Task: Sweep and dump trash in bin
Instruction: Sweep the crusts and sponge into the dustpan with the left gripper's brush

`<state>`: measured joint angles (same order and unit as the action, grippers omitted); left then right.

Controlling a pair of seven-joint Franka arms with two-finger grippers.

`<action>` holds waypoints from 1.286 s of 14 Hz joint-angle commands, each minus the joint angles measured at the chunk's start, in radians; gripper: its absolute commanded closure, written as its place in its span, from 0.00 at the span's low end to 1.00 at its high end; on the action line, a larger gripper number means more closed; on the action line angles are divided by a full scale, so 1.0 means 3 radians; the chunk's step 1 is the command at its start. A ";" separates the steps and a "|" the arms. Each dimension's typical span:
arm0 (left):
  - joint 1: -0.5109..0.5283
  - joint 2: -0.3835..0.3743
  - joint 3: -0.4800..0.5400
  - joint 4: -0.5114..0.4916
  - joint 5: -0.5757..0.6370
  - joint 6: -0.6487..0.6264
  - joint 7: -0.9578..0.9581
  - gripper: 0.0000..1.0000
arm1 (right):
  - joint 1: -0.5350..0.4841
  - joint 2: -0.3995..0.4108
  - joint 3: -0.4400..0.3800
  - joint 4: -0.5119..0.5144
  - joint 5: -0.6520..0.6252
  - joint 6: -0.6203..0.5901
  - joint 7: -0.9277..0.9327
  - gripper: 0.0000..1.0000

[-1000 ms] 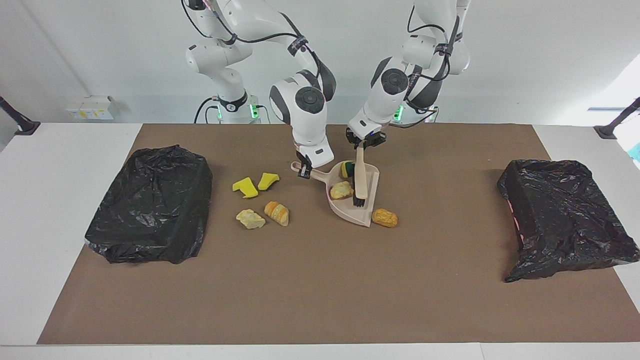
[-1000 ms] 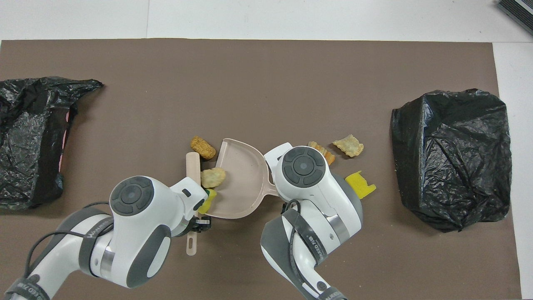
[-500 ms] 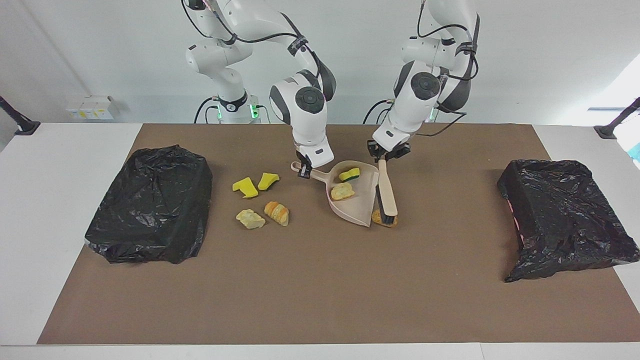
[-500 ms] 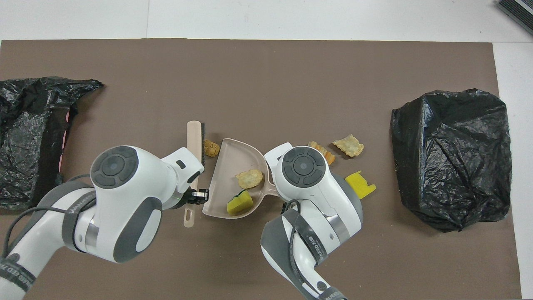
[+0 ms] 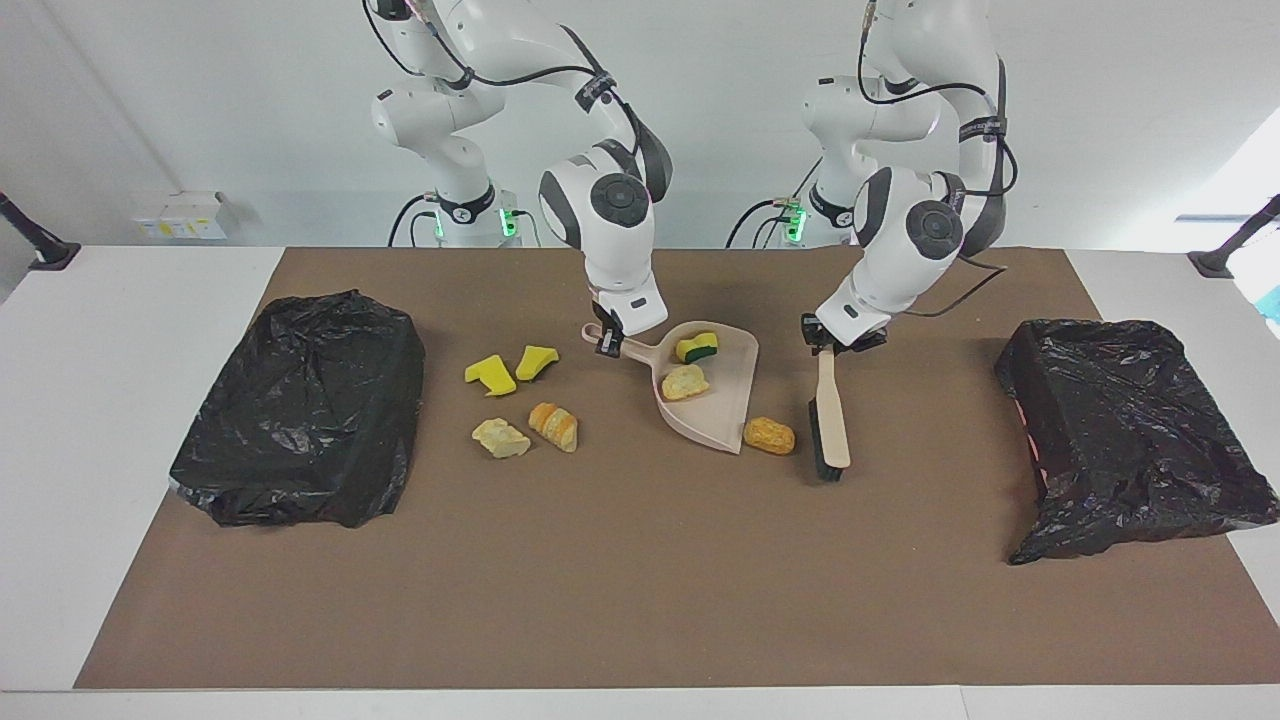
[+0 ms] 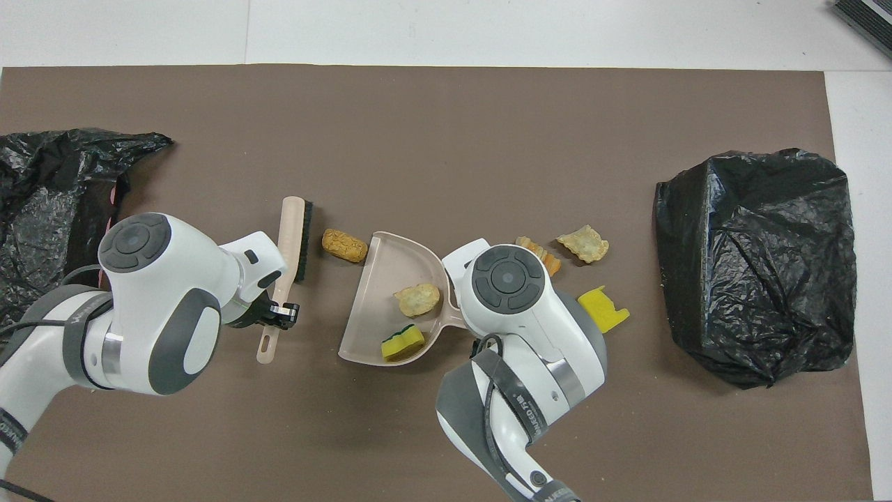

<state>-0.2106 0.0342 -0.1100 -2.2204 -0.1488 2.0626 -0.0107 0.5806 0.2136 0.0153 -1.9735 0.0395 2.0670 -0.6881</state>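
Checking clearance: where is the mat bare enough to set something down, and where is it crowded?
Bare: the mat's half farthest from the robots, between both black bags. Crowded: around the dustpan, brush and loose trash.

Seven trash bits: three yellow sponge wedges point(image 5: 490, 374) and four bread-like lumps point(image 5: 769, 435). One dustpan point(image 5: 722, 400), one brush point(image 5: 829, 420), two black bags point(image 5: 305, 405).

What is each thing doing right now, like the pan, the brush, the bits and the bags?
Dustpan: flat on the table, handle held by the right gripper, two bits inside.
Brush: held by the left gripper, bristles toward the dustpan.
Orange lump: on the table between the brush and the dustpan's mouth, not yet swept in.
Four other bits: loose on the table.
Two black bags: crumpled, one toward each end of the table.
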 commanded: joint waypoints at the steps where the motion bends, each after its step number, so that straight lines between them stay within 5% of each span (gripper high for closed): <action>1: -0.0334 -0.0093 -0.0007 -0.0049 0.0051 -0.0100 0.0041 1.00 | 0.0003 0.0009 0.0010 -0.0043 -0.0009 0.0100 0.0141 1.00; 5: -0.0576 -0.0211 -0.0002 -0.0171 0.0051 -0.0249 0.0383 1.00 | 0.0003 0.0009 0.0010 -0.0043 -0.0009 0.0105 0.0141 1.00; 11: -0.0234 -0.0145 0.0014 -0.0131 0.0046 -0.0045 0.0113 1.00 | 0.0003 -0.0006 0.0000 -0.0043 -0.0009 0.0075 0.0151 1.00; 18: -0.0050 -0.0150 0.0019 -0.0161 0.0261 -0.0085 -0.0307 1.00 | -0.0604 -0.0696 -0.0005 -0.0003 -0.0009 -0.0410 -0.0047 1.00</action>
<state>-0.2295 0.0074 -0.0965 -2.2490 -0.0950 2.0287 -0.0647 0.4726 0.0903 0.0049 -1.9627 0.0390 1.9990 -0.6647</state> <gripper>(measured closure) 0.731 0.683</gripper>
